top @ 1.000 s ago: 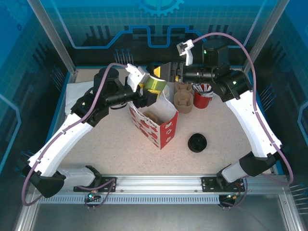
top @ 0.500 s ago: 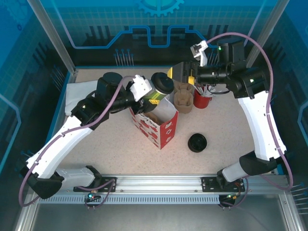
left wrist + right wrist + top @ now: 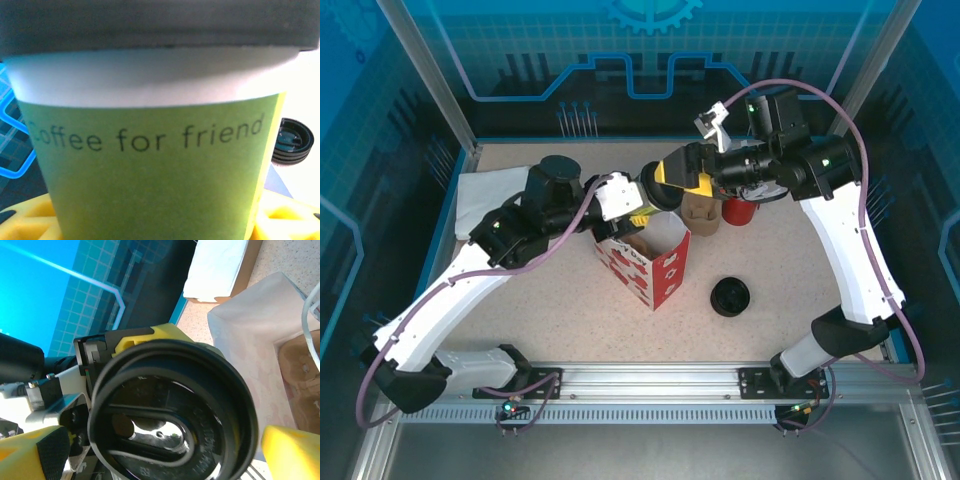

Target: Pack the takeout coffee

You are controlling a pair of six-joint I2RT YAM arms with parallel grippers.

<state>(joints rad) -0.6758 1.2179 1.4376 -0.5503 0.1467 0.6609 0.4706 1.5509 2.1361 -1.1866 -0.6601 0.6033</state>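
Observation:
The takeout coffee, a yellow-green cup printed "Coffee for friend" with a black lid, hangs tilted over the mouth of the red-and-white paper bag. My left gripper is shut on its wall, and yellow fingers show at both lower corners of the left wrist view. My right gripper stands open right at the lid end. In the right wrist view the black lid faces the camera between the yellow fingertips, with a gap on the left side.
A brown cardboard holder and a red cup stand behind the bag. A stack of black lids lies on the table to the right. White folded paper lies at the back left. The bag's white inside holds a brown carrier.
My right gripper opened wide, then swung left and down until it faced the cup's lid. The left arm shifted the cup slightly lower over the bag.

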